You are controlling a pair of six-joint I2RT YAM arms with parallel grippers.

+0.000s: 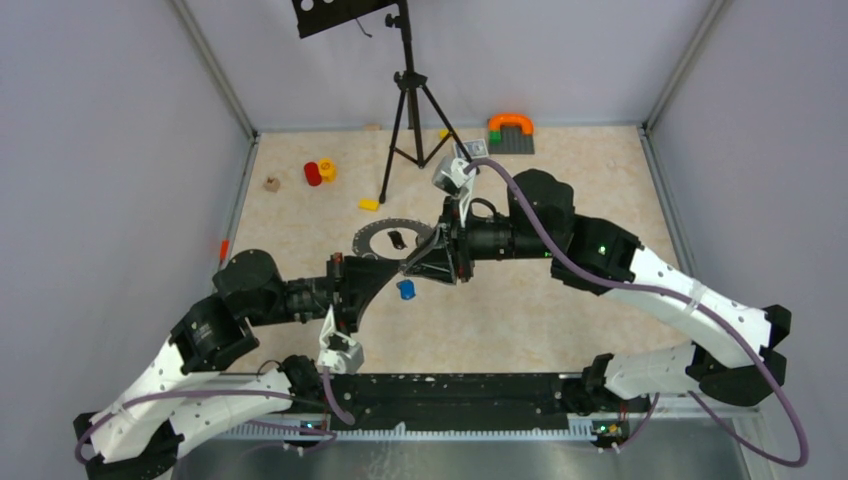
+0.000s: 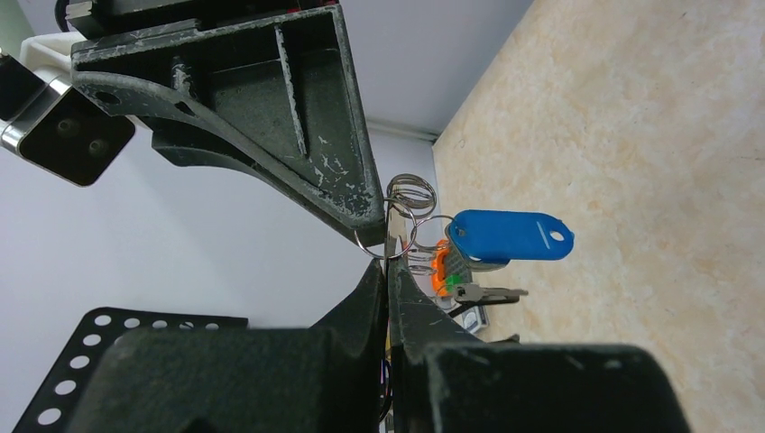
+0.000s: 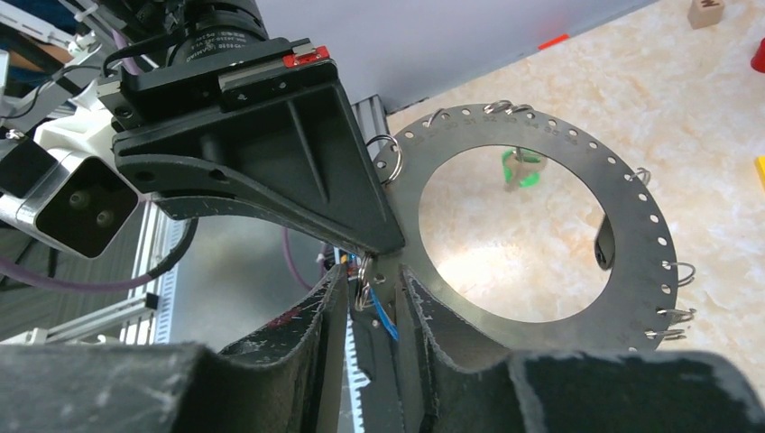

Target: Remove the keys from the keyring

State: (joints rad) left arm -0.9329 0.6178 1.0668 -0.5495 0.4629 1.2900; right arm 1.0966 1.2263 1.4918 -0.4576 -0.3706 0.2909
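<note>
Above the beige stone-patterned surface [image 2: 649, 135]: left hand [image 2: 388, 271] reaches in level, clamped on the rim of the large flat grey perforated metal keyring [image 3: 631, 207]. Right hand [image 3: 372, 275] opposite, fingers apart, straddling a small wire loop [image 3: 364, 287] at the same rim. Blue-tagged key [image 2: 510, 236] hangs just beside.

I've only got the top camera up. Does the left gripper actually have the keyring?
Observer: Yes, the left gripper is shut on the keyring rim, clear in both wrist views.
Operator: And the other arm?
Observer: The right gripper is open, fingers either side of a small split ring at that rim.
Operator: Which keys are nearest?
Observer: Left wrist view: a blue tag hangs beside a silver key.
</note>
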